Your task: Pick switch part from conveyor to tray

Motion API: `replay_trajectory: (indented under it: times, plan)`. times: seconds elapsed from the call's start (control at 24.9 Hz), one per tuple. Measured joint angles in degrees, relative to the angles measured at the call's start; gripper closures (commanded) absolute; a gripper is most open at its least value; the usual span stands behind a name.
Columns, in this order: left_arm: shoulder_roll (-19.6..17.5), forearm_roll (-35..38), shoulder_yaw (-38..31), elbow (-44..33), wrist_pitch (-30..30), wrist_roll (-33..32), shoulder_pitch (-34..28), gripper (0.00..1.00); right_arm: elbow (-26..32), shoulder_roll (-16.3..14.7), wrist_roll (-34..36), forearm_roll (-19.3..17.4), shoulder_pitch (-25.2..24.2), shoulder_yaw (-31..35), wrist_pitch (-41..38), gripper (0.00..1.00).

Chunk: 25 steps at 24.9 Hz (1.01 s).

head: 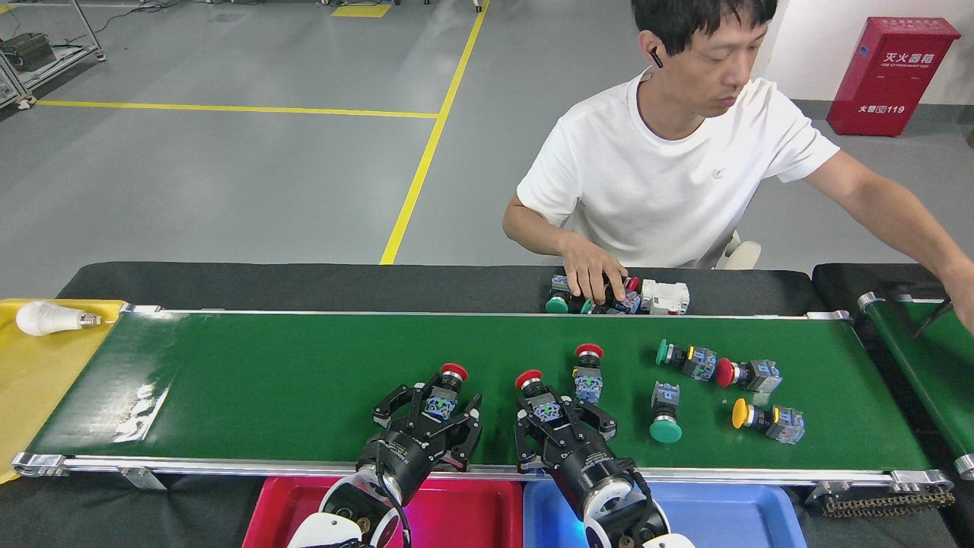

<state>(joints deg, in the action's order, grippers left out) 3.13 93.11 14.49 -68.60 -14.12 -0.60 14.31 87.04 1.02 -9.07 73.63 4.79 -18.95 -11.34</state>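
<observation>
The conveyor (266, 380) is a wide dark-green belt carrying several push-button switch parts. My left gripper (432, 405) is closed, its black fingers gripping a red-capped switch part (447, 387) at the belt's near side. Beside it, my right gripper (563, 422) is closed too, its fingers on either side of another red-capped switch part (537, 397). A red tray (472, 517) and a blue tray (730, 521) sit below the belt's near rail, partly hidden by my arms.
More switch parts lie to the right: red-capped (587, 371), green (666, 415), green-capped (685, 358), red (744, 373), yellow (765, 420). A person's hand (593, 275) rests on parts behind the belt. A bulb (46, 318) lies on a yellow tray (38, 380). A smaller belt (924, 365) stands right.
</observation>
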Motion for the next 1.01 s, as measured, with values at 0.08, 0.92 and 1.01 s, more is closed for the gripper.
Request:
replay_trajectory:
  times: [0.08,0.92,1.01]
  plan:
    - [-0.24,-1.65,-2.22,-2.25,-0.21,0.00,-1.30,0.94,6.17,-4.43,-0.18,-3.99,-4.58,0.22,-4.67,0.87]
    - [-5.98,-5.77,-21.36,-32.25,-17.28,2.25,-35.35,0.00,11.36,2.51,-8.55,-5.94,-9.07,9.76,-11.62,0.04]
    - [-5.98,-5.73,-20.41,-32.25,-18.29,2.41,-35.49,0.00,12.40,3.22,-7.57,-5.85,-9.07,15.83,-10.91,0.04]
